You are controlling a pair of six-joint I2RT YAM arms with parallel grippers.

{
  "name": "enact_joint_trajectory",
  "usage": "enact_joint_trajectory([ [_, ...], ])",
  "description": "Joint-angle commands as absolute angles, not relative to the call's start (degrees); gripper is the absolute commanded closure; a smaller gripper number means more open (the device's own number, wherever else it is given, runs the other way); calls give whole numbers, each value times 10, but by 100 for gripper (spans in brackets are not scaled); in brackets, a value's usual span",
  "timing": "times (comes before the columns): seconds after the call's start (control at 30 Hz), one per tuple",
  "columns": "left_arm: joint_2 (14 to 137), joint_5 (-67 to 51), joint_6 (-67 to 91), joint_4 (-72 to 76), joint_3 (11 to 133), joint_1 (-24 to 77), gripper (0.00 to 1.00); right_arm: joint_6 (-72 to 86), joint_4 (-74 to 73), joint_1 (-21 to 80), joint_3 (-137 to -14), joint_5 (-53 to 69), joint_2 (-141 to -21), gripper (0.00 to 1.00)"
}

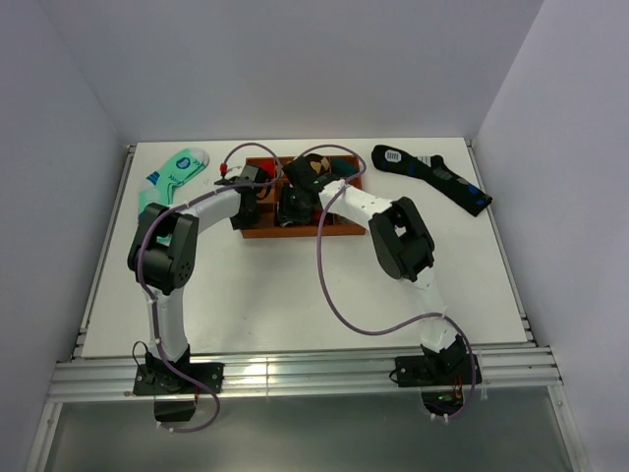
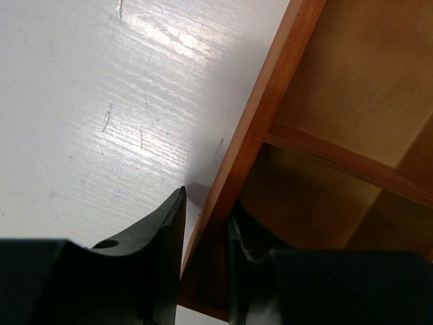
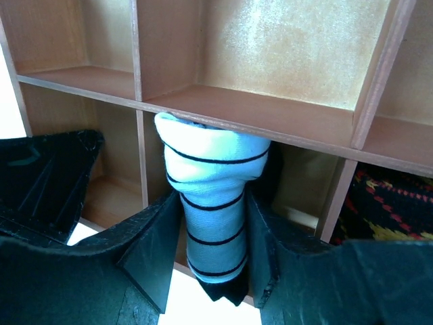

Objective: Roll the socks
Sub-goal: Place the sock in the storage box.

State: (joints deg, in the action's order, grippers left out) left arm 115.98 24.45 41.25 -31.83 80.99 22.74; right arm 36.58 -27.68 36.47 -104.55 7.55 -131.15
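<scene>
Only the right wrist view shows the sock (image 3: 215, 196) — rolled, its top tucked into a middle compartment of the tray (image 3: 270, 112), pinched in the right hand (image 3: 214, 230). In the left wrist view the left hand (image 2: 206, 223) clamps the tray's wall beside the tabletop (image 2: 101, 101). From above, neither grip shows.

The white worktop (image 1: 256, 295) has a faintly scratched, glossy surface and is walled on the left, right and far sides. A metal rail runs along its near edge. A reddish-brown wooden tray (image 1: 295, 234), divided into compartments, sits flat on it at the far middle. In the far left corner lies a mint green sock (image 1: 175, 172) with blue and white blotches, slanting towards the near left. At the far right a long black sock (image 1: 437, 177) with blue patches lies stretched out at an angle, its left end close to the tray.
</scene>
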Motion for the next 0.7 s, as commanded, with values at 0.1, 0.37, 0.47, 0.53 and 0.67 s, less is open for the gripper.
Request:
enact_joint_trajectory([
  [0.1, 1206, 315, 428, -329, 812, 210, 100, 351, -374, 361, -1022, 33, -1283, 49],
  [0.37, 1206, 311, 425, -328, 812, 207, 100, 350, -400, 364, -1044, 2, -1244, 46],
  [0.47, 1205, 309, 424, -327, 813, 206, 100, 351, -390, 364, -1039, 2, -1226, 45],
  [0.53, 1206, 305, 424, -325, 813, 205, 100, 351, -384, 364, -1029, 1, -1208, 44],
  [0.67, 1203, 292, 422, -322, 817, 202, 100, 354, -369, 364, -1015, 2, -1175, 43],
])
